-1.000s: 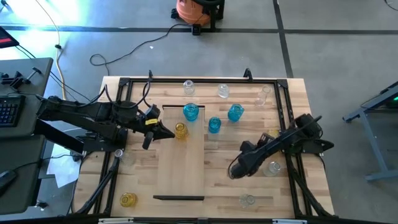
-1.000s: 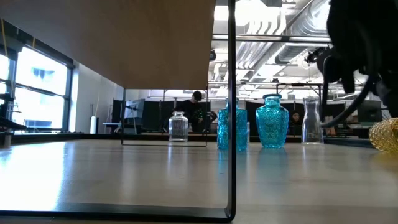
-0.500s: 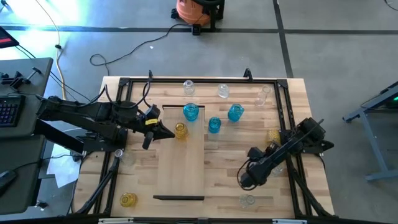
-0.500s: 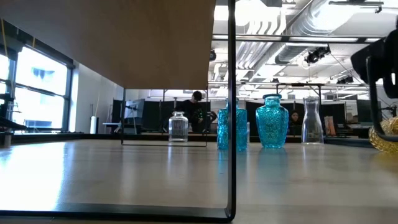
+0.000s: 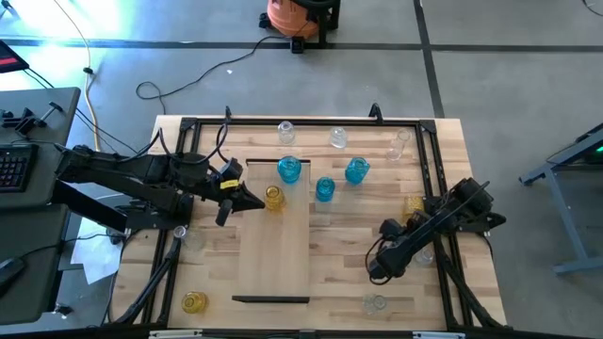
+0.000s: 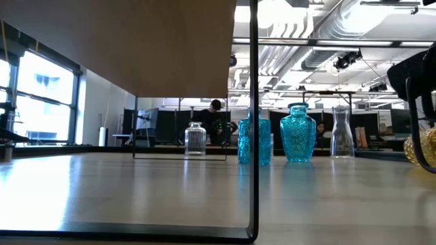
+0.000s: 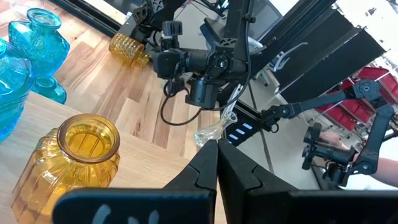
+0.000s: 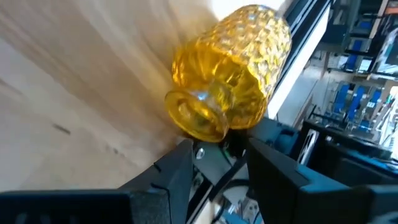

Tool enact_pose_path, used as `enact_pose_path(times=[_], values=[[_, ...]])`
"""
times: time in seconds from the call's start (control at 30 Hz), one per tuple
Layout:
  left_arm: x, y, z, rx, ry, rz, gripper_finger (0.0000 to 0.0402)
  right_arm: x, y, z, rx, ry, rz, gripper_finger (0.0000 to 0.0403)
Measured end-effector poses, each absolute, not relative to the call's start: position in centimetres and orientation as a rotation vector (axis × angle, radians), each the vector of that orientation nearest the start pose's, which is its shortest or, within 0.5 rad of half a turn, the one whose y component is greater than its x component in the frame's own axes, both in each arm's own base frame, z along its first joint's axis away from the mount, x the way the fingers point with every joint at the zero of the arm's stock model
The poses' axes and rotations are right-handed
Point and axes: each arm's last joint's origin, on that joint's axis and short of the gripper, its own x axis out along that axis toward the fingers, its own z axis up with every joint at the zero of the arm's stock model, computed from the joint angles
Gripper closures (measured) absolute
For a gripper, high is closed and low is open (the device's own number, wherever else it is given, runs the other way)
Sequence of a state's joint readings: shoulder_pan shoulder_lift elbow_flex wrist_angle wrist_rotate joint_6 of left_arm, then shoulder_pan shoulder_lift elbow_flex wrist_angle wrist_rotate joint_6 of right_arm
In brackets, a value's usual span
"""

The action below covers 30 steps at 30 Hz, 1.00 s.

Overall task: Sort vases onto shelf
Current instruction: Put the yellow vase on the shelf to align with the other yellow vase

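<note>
The pale wood shelf [image 5: 273,250] lies in the middle of the table. A smooth yellow vase [image 5: 273,198] and a blue vase [image 5: 289,169] stand on its far end. My left gripper [image 7: 217,149] is shut and sits just left of the smooth yellow vase [image 7: 81,155], apart from it. My right arm [image 5: 429,231] reaches over the table's right side. My right gripper [image 8: 217,146] is open, with a textured yellow vase [image 8: 230,81] filling its view just past the fingertips. That vase [image 5: 413,205] lies on its side on the table beside the arm. My right gripper has its open fingers [image 8: 177,165] on either side of the mouth end [image 8: 199,124] of the textured yellow vase, looking down along it. I cannot tell whether the fingers touch it.
Two more blue vases [image 5: 325,188] [image 5: 356,169] stand right of the shelf. Clear vases stand along the far edge [image 5: 285,132] [image 5: 337,138] [image 5: 400,146] and near the front right [image 5: 375,303]. Another yellow vase [image 5: 193,301] is at the near left corner. A black frame [image 5: 438,169] rims the table.
My right arm's low end has swung away from the shelf, toward the table's near right. In the low view it has slid off to the picture's right edge, above the textured yellow vase. The vases and my left arm have stayed put.
</note>
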State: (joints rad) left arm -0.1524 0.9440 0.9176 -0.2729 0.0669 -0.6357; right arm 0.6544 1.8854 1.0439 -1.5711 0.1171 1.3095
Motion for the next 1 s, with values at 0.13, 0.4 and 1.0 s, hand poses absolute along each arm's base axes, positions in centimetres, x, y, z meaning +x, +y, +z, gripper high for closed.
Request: enact_pose_path(times=[0.13, 0.4, 1.0], values=[[20.1, -3.3, 34.2, -0.623, 0.358, -0.113, 0.0401, 19.2, 14.1, 14.8, -0.203, 1.772, -1.097, 0.0263], [20.1, -3.3, 34.2, -0.634, 0.359, -0.111, 0.0402, 18.5, 13.2, 14.0, -0.231, 1.796, -1.125, 0.0263], [20.1, -3.2, 34.3, -0.647, 0.352, -0.092, 0.0402, 17.0, 12.0, 12.6, -0.323, 1.799, -1.138, 0.0265]])
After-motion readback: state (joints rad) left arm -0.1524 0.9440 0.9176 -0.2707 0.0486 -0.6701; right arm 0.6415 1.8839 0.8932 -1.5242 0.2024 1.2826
